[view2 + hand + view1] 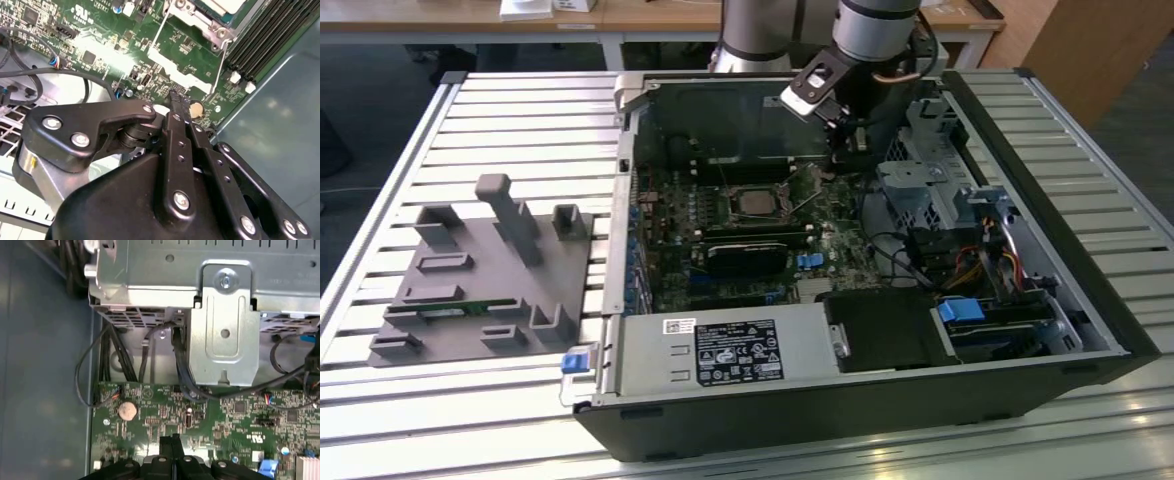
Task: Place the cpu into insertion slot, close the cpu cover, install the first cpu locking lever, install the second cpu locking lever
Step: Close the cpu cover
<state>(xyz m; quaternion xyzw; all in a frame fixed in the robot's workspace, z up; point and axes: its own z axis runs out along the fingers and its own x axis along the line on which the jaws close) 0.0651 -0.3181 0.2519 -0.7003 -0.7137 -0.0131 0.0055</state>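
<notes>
In the exterior view the cpu (pixel 754 204) lies as a grey square in the socket at the middle of the green motherboard (pixel 720 240). My gripper (pixel 843 150) hangs above the board, toward the exterior view's right of the socket and a little behind it. In both wrist views its black fingers (pixel 177 94) (pixel 172 439) are shut together with nothing between them, the tips close over the board. The silvery cpu cover (pixel 207 25) stands open at the socket. Two thin wire levers (pixel 160 30) (pixel 222 62) run along its sides; whether they are latched I cannot tell.
A silver power supply box (pixel 720 352) fills the near corner of the case. A metal drive cage (pixel 225 325) with cables (pixel 85 375) stands beside the gripper. A coin battery (pixel 127 410) and memory slots (pixel 270 35) are nearby. A grey fixture (pixel 480 280) lies left of the case.
</notes>
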